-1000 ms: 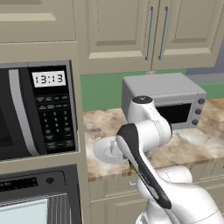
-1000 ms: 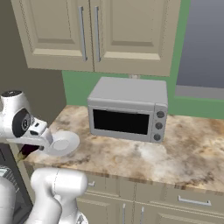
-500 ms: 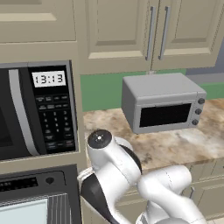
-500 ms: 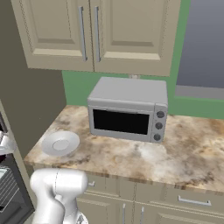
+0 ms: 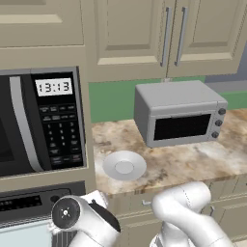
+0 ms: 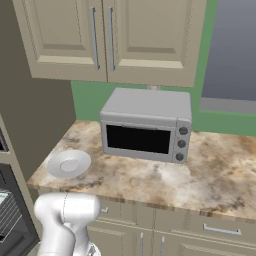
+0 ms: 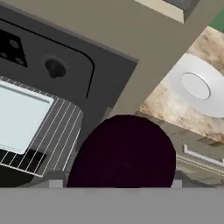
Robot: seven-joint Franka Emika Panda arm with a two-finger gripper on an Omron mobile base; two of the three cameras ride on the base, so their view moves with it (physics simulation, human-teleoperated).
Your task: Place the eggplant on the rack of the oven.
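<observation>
In your left base view, the white plate (image 5: 124, 166) sits empty at centre, the arm bent low at the bottom left. In your hand view, the eggplant (image 7: 122, 153) fills the bottom centre, apparently clamped in your gripper, though its fingers are hidden, with the rack (image 7: 61, 131) at left. It looks light, firm and glossy-slick, so grip its thick middle.

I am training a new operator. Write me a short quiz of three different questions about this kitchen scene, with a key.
1. True or false: the white plate on the counter has the eggplant lying on it.
2. Multiple choice: in the hand view, the rack lies (A) above the microwave, (B) below the oven's black control strip, (C) on the counter.
3. Fill in: the grey toaster oven stands on the counter beside the ____.

Key
1. False: the plate is bare, and the eggplant sits close before the hand camera.
2. B
3. plate
</observation>
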